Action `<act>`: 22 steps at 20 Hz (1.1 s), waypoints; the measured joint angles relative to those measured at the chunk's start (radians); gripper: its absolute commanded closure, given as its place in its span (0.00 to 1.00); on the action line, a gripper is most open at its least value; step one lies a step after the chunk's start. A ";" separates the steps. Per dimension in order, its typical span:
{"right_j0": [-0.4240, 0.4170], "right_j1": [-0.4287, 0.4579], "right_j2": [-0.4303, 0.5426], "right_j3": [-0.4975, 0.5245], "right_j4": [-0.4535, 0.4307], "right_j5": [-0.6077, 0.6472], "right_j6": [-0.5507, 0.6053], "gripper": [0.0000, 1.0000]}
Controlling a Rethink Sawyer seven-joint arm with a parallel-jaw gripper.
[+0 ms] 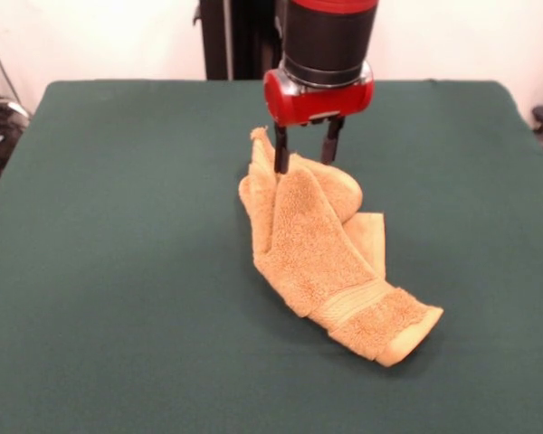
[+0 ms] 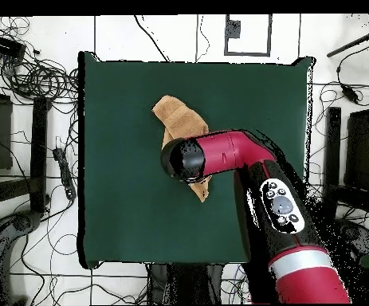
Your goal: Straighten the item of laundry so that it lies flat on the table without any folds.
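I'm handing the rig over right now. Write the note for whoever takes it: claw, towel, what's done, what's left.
Claw: low over the towel's far end, its two fingers apart and straddling a raised fold. From the front view they look open; whether a finger touches the cloth is unclear.
Towel: near the middle of the table, crumpled and folded over itself, lying diagonally. The banded end points toward the camera side and lies fairly flat. In the overhead view the arm covers the towel's middle.
Done: nothing flattened yet.
Left: grip an edge, pull the folds open, and spread it flat.
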 measured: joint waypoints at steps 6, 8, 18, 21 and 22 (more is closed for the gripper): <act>-0.012 0.002 0.000 0.000 -0.016 0.000 0.000 0.00; -0.017 0.002 0.000 0.000 -0.023 0.000 0.000 0.00; -0.043 0.032 0.000 0.000 -0.034 -0.013 0.000 0.00; -0.046 0.044 0.000 0.000 -0.034 -0.017 0.000 0.00; -0.046 0.048 0.000 0.000 -0.034 -0.017 0.000 0.00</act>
